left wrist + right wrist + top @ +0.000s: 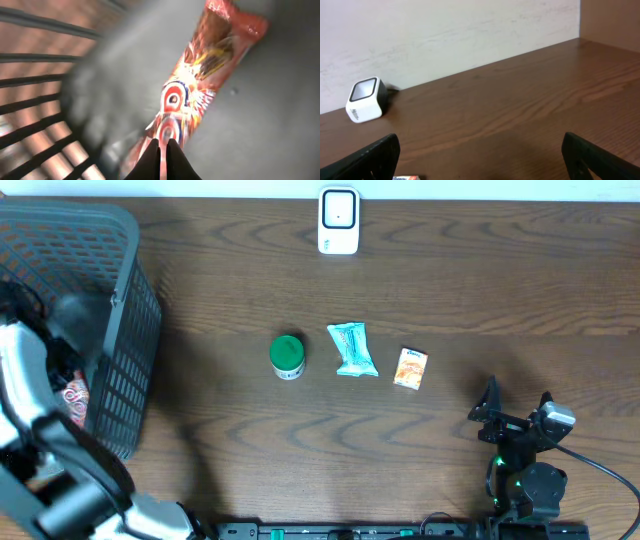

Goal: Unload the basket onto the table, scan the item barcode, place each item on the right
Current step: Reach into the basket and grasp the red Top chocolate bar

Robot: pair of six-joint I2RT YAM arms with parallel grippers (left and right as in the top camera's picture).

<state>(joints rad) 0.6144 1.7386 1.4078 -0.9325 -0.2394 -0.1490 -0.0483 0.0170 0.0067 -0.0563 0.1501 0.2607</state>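
Basket (125,350) holds the red snack packet (200,85), its near end below the shut, empty left gripper (162,146). The right gripper (480,155) stands wide apart.

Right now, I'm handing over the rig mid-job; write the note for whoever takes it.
Left end effector: shut above the near end of the red foil snack packet inside the grey plastic mesh basket; nothing gripped.
Right end effector: open, empty, parked near right.
White boxy barcode scanner: far side, centre.
Done: left arm over packet.
Left: lift it out, show barcode to scanner.
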